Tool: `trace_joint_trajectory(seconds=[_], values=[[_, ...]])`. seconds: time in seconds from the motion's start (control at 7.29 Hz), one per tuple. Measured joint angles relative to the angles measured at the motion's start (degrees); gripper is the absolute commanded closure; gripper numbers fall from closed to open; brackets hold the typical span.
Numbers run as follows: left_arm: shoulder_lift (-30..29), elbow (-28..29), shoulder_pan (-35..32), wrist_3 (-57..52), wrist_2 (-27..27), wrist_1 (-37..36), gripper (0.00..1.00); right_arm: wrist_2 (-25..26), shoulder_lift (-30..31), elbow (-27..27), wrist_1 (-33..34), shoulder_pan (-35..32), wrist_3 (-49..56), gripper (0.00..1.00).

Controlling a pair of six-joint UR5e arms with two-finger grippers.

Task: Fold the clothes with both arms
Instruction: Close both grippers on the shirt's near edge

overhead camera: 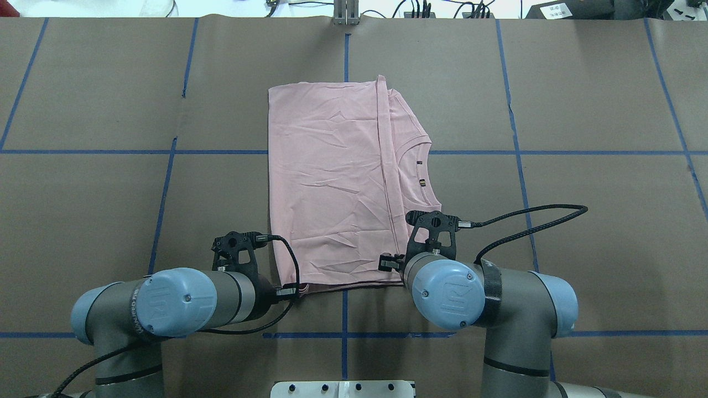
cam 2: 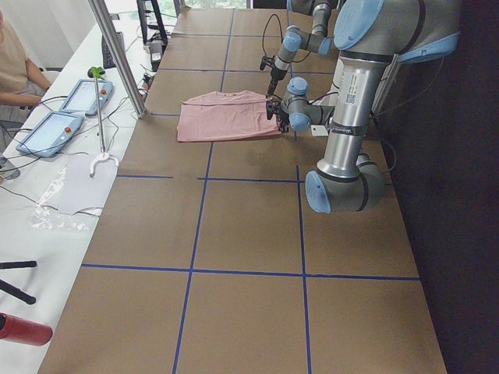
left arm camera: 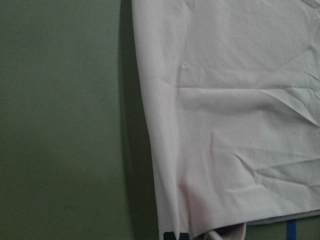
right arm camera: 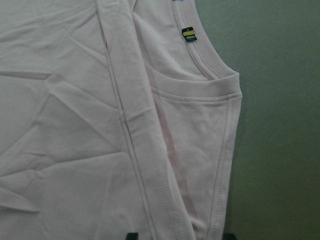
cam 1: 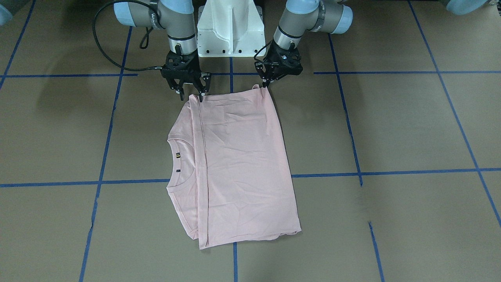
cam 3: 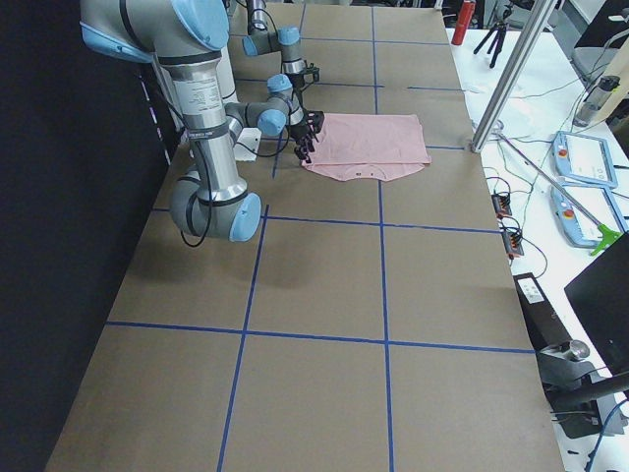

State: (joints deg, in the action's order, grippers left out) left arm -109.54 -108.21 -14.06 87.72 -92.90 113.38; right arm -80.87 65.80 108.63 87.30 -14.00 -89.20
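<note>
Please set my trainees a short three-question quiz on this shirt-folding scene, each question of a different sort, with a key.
1. True or false: the T-shirt lies fully spread out, unfolded.
2. The right gripper is: A) open at the shirt's near edge; B) shut on the collar; C) raised high above the table.
3. Fill in: the neck label lies toward the robot's ___ side.
Key: 1 false, it is folded over; 2 A; 3 right.
</note>
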Motion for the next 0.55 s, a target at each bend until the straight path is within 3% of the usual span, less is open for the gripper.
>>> trace_joint_trajectory(seconds=[0.14, 0.55], values=[[0.04, -0.04, 0.0, 0.0, 0.0, 0.0, 1.0, 0.13, -0.08, -0.32, 0.02, 0.06, -0.01, 0.53], [0.3, -0.05, -0.02, 0.0, 0.02, 0.02, 1.0, 0.42, -0.28, -1.36, -0.07, 0.11, -0.01, 0.53]])
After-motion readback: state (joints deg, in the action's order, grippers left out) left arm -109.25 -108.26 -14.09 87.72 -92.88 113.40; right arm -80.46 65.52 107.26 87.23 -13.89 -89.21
